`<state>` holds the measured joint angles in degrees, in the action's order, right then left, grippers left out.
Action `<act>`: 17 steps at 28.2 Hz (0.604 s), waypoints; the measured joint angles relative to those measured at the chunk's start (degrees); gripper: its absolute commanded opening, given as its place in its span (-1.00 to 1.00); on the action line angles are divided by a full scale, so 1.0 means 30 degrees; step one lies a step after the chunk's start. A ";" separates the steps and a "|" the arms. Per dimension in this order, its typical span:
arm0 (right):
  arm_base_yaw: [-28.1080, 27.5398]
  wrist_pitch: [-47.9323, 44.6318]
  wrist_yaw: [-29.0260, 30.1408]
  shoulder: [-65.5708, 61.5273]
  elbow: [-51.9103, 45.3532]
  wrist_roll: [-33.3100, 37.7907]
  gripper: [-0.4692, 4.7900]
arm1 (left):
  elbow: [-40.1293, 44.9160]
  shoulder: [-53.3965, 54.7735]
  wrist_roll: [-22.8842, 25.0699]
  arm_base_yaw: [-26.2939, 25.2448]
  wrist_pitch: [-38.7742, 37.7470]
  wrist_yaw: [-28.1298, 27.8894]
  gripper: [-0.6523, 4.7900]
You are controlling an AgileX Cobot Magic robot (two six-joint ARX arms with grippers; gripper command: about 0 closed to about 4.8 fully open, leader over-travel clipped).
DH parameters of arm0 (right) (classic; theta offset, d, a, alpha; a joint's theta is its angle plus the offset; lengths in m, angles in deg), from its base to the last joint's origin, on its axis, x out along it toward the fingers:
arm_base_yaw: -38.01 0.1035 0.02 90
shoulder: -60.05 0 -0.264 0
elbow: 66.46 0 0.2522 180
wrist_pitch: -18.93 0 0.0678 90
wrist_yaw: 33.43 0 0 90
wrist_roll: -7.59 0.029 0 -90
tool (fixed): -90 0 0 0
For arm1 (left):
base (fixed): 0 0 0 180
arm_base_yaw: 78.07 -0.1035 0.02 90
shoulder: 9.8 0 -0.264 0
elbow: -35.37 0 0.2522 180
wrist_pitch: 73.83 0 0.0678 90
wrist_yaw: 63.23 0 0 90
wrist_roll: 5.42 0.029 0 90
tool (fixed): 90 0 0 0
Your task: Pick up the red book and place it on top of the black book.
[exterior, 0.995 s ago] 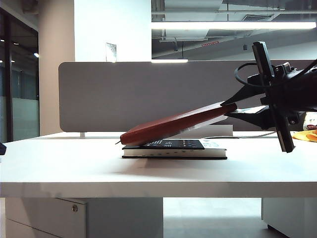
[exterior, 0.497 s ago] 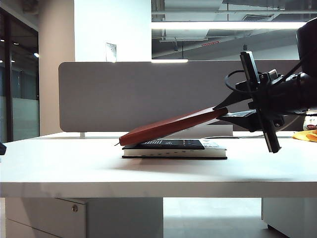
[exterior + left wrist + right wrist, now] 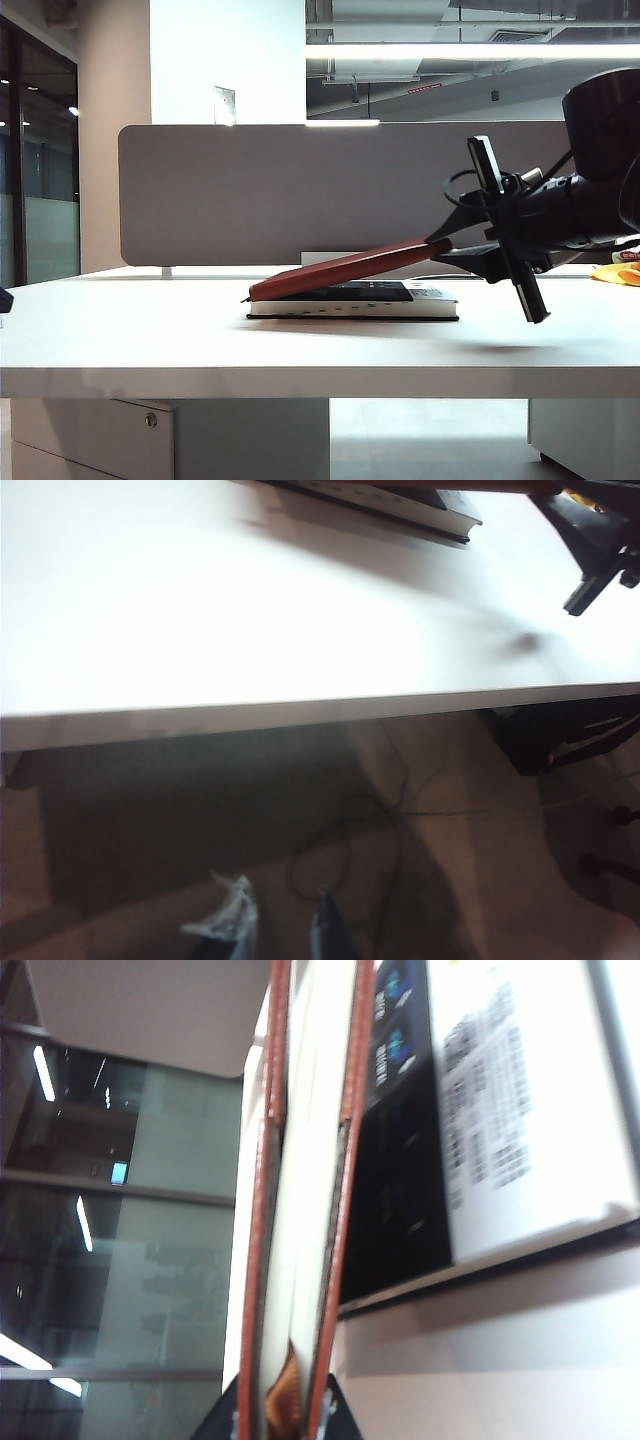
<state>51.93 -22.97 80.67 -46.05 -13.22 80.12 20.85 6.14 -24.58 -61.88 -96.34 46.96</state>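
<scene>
A: Item one, the red book (image 3: 345,272)?

B: I have it clamped at its near end in the right tool (image 3: 452,243), fingers narrowed onto the covers. Its long axis slopes down away from the tool; the far end rests on the black book (image 3: 352,300), the held end is raised above it.

A: Item two, the black book?

B: Flat on the surface (image 3: 150,330), directly under the red book, its printed cover (image 3: 400,1130) beside the red one's page edge.

A: Left tool (image 3: 275,928)?

B: Parked off the surface edge, well apart from the black book, partly open, holding nothing. I judge the right arm finishes: lower the raised end flat.
</scene>
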 measured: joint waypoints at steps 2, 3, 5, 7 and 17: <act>-0.0109 -0.0066 -0.0058 -0.0277 0.0175 0.0306 -0.83 | 0.0000 0.0000 0.0007 -0.0007 -0.0007 0.0000 -0.47; -0.0138 -0.0080 -0.0095 -0.0517 0.0474 0.0393 -0.83 | 0.0000 0.0000 0.0007 -0.0007 -0.0007 0.0022 -0.47; -0.0182 0.0124 -0.0109 -0.0597 0.0743 0.0444 -0.83 | 0.0000 0.0000 0.0007 -0.0007 -0.0007 0.0044 -0.47; -0.0219 0.0568 -0.0117 -0.0619 0.1311 0.0444 -0.83 | 0.0000 0.0000 0.0000 -0.0007 -0.0007 0.0051 -0.47; -0.0386 0.2936 0.0066 -0.1333 0.2987 0.0386 -0.83 | 0.0000 -0.0007 0.0000 -0.0007 -0.0007 0.0058 -0.47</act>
<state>50.77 -14.16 80.86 -50.05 -4.25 81.28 20.85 6.12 -24.58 -61.90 -96.37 47.13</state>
